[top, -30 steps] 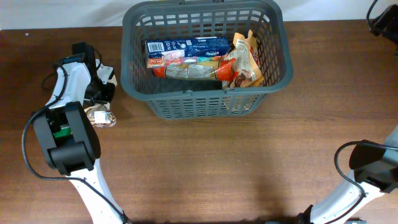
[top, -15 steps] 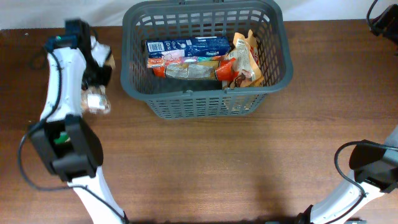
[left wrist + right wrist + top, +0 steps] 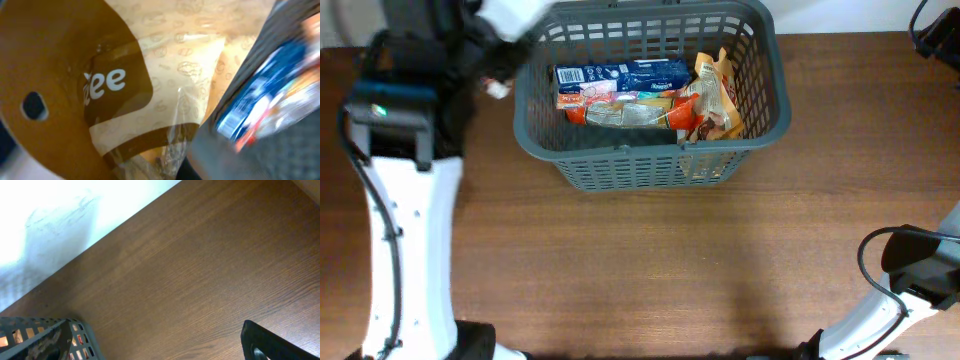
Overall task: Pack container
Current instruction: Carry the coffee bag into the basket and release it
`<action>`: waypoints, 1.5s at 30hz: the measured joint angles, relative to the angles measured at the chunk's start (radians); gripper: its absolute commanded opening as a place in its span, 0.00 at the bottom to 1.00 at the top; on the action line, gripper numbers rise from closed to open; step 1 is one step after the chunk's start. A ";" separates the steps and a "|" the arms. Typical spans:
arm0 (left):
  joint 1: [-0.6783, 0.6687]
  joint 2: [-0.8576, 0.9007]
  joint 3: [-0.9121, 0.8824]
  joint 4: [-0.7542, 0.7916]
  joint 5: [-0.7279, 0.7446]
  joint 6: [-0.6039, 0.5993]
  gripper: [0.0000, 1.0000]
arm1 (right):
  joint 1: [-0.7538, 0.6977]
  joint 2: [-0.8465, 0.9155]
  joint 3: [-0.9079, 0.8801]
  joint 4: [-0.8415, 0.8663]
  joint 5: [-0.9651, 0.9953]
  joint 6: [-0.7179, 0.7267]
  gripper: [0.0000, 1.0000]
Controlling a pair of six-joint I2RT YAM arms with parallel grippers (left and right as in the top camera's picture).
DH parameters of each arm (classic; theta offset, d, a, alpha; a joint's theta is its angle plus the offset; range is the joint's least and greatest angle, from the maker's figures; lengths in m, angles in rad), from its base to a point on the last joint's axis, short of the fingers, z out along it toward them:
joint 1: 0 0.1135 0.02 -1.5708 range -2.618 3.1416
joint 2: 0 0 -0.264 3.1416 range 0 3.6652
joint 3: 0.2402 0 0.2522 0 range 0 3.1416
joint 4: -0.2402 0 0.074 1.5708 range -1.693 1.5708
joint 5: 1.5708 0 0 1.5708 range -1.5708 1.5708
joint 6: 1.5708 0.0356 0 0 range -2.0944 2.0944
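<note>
The dark grey slotted basket (image 3: pixel 650 170) stands at the back middle of the table. It holds a blue box (image 3: pixel 620 73), an orange snack bag (image 3: pixel 715 95) and a clear packet (image 3: pixel 625 115). My left gripper (image 3: pixel 490 75) is raised high beside the basket's left rim, shut on a brown-and-cream plastic bag (image 3: pixel 498 89). That bag (image 3: pixel 150 75) fills the left wrist view and hides the fingers; the blue box (image 3: pixel 260 100) is blurred behind it. My right gripper (image 3: pixel 932 30) is at the far right corner, open and empty.
The right wrist view shows brown table, a pale wall and the basket's corner (image 3: pixel 75 335), with one black finger (image 3: pixel 265 342) at the lower right. The right arm's elbow is at the right edge.
My left arm has risen from the table left of the basket, carrying the bag up and to the right, to the basket's left rim. The right arm has not moved.
</note>
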 measured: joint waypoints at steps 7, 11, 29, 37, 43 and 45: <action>-0.145 0.091 0.001 0.088 0.120 0.159 0.02 | 0.000 0.000 0.000 0.000 0.000 0.000 0.99; -0.172 0.232 0.000 0.164 0.152 0.188 0.02 | 0.000 0.000 0.000 0.000 0.000 0.001 0.99; -0.327 0.520 -0.013 0.399 0.280 0.212 0.99 | 0.000 0.000 0.000 0.000 0.000 0.004 0.99; -0.344 0.531 -0.013 0.378 0.179 0.180 0.99 | 0.000 0.000 0.000 0.000 0.000 0.008 0.99; -0.343 0.449 -0.013 0.327 -0.008 0.074 0.99 | 0.000 0.000 0.000 0.000 0.000 0.011 0.99; -0.343 0.370 -0.013 0.277 -0.050 0.053 0.99 | 0.000 0.000 0.000 0.000 0.000 0.011 0.99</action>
